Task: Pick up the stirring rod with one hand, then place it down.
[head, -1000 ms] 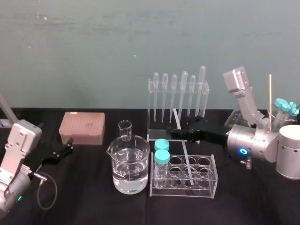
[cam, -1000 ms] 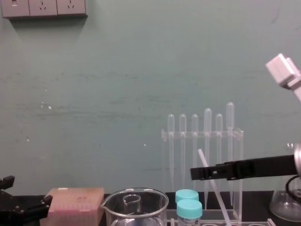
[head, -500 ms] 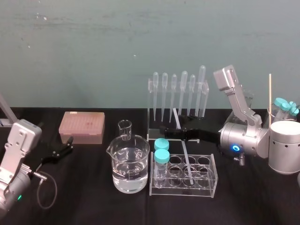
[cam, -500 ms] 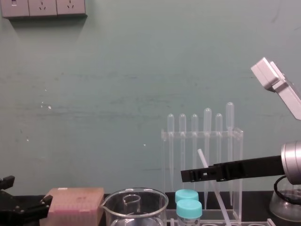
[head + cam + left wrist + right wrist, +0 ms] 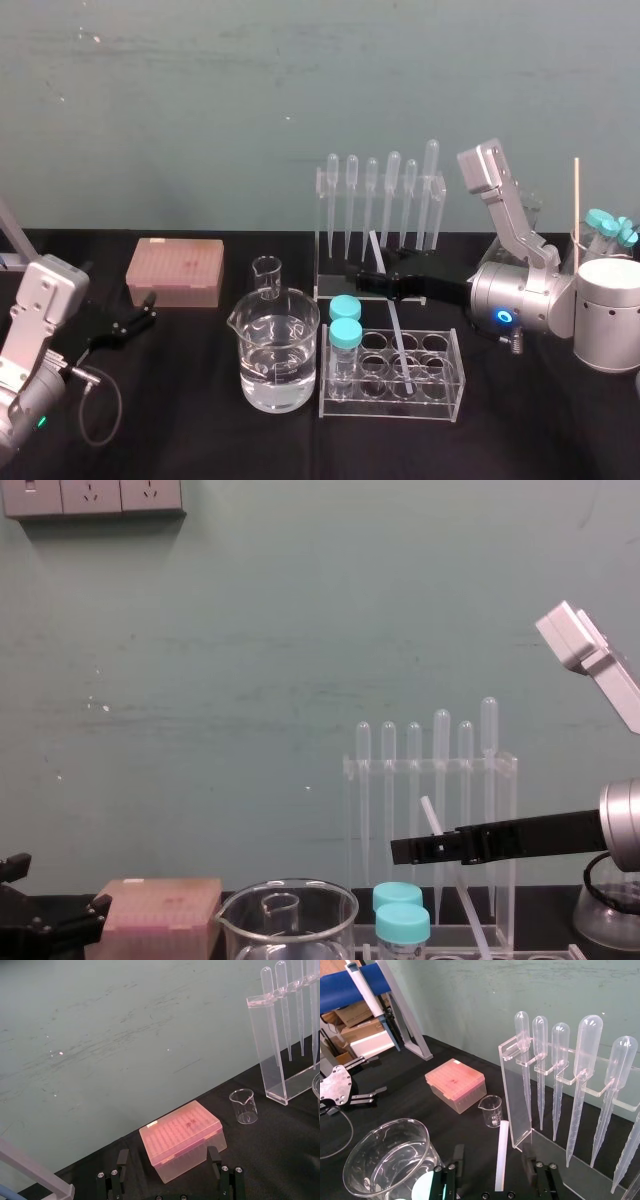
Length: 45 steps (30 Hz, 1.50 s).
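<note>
Translucent stirring rod [image 5: 397, 330] now stands between the spread fingers of my right claw [image 5: 362, 283], which has slid left around it; pinching comes next. My left claw [image 5: 125, 325] rests spread at the left.

My right arm reaches in from the right, its silver wrist level and a white blocky part angled upward behind it. The right gripper [image 5: 362, 283] points horizontally toward my left, above the tabletop, with its long black fingers spread apart. My left arm is parked at the lower left, the left gripper [image 5: 148, 311] low near the tabletop, fingers also apart.
</note>
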### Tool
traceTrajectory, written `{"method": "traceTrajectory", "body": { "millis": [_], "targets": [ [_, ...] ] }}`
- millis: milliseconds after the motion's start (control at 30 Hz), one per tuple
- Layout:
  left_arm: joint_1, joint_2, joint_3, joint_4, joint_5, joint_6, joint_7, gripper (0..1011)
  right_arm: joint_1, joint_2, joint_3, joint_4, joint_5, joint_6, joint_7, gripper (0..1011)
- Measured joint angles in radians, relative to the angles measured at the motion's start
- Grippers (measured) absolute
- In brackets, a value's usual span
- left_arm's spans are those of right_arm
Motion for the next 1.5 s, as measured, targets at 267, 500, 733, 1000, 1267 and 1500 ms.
{"method": "traceTrajectory", "body": {
  "millis": [267,500,733,1000,1267,1500],
  "targets": [
    [0.0,0.0,0.0,0.0,0.0,0.0,0.0,1000,-0.001,0.001,0.001,-0.001,0.001,0.0,0.0,541],
    [0.0,0.0,0.0,0.0,0.0,0.0,0.0,1000,-0.001,0.001,0.001,-0.001,0.002,0.0,-0.001,303],
    [0.0,0.0,0.0,0.0,0.0,0.0,0.0,1000,-0.002,0.001,0.001,-0.002,0.002,0.0,-0.001,90],
    [0.0,0.0,0.0,0.0,0.0,0.0,0.0,1000,-0.002,0.001,0.001,-0.002,0.002,0.0,-0.001,72],
    [0.0,0.0,0.0,0.0,0.0,0.0,0.0,1000,-0.053,0.0,0.034,-0.04,0.005,-0.17,0.023,71],
    [0.0,0.0,0.0,0.0,0.0,0.0,0.0,1000,-0.137,0.026,0.065,-0.117,-0.003,-0.325,0.048,71]
  ]
}}
